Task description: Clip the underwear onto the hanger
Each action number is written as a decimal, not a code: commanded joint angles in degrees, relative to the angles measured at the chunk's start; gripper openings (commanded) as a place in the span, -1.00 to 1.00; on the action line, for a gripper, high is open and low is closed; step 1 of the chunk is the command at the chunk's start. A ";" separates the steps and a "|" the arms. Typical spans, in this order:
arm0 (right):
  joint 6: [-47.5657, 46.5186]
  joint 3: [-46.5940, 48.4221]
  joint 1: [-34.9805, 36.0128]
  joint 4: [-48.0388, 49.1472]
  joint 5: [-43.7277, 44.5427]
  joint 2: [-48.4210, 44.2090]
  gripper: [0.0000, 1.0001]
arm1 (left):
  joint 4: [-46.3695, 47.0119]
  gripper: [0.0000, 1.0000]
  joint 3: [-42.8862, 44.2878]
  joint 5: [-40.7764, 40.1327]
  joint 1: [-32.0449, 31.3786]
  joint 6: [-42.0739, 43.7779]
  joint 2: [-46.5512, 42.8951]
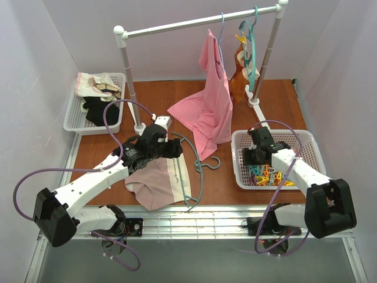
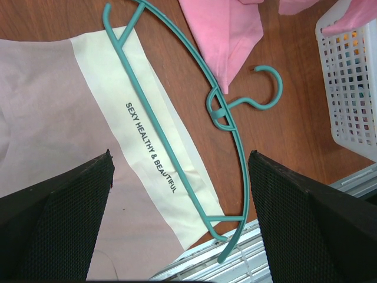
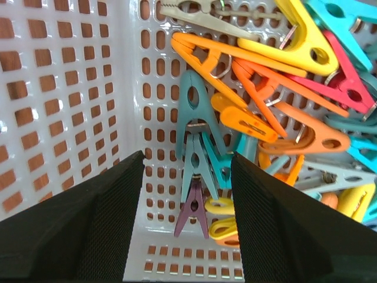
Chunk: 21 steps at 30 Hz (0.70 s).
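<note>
The pale pink-beige underwear (image 1: pixel 154 184) lies flat near the table's front edge, its cream strip (image 1: pixel 177 173) along the right side. The teal hanger (image 1: pixel 192 177) lies over that strip, with its hook (image 1: pixel 210 164) pointing right. In the left wrist view the hanger (image 2: pixel 176 167) crosses the printed cream strip of the underwear (image 2: pixel 41 118). My left gripper (image 1: pixel 178 147) (image 2: pixel 179 218) is open and empty above them. My right gripper (image 1: pixel 259 160) (image 3: pixel 185 224) is open inside the white basket (image 1: pixel 306 139), with a grey-teal and a purple clothespin (image 3: pixel 192 213) between its fingers.
The basket holds many coloured clothespins (image 1: pixel 268 174). A white rack (image 1: pixel 194 22) at the back carries a bright pink top (image 1: pixel 212 100), a tan garment (image 1: pixel 238 71) and a teal hanger with a yellow clip (image 1: pixel 250 41). Its left post base (image 1: pixel 139 127) is near my left arm. A second basket of clothes (image 1: pixel 97 100) is at far left.
</note>
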 commanded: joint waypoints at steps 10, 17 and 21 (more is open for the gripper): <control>-3.00 0.87 -0.60 4.33 -1.99 5.17 0.06 | 0.50 0.66 1.11 0.47 0.60 0.98 0.65; -2.12 0.87 -0.69 3.54 -2.35 7.37 0.03 | 0.50 0.66 0.67 0.04 0.69 0.37 0.04; -0.89 0.08 -0.77 2.30 -1.56 6.94 -0.06 | 0.50 0.66 -0.38 -0.49 0.69 -0.42 -1.11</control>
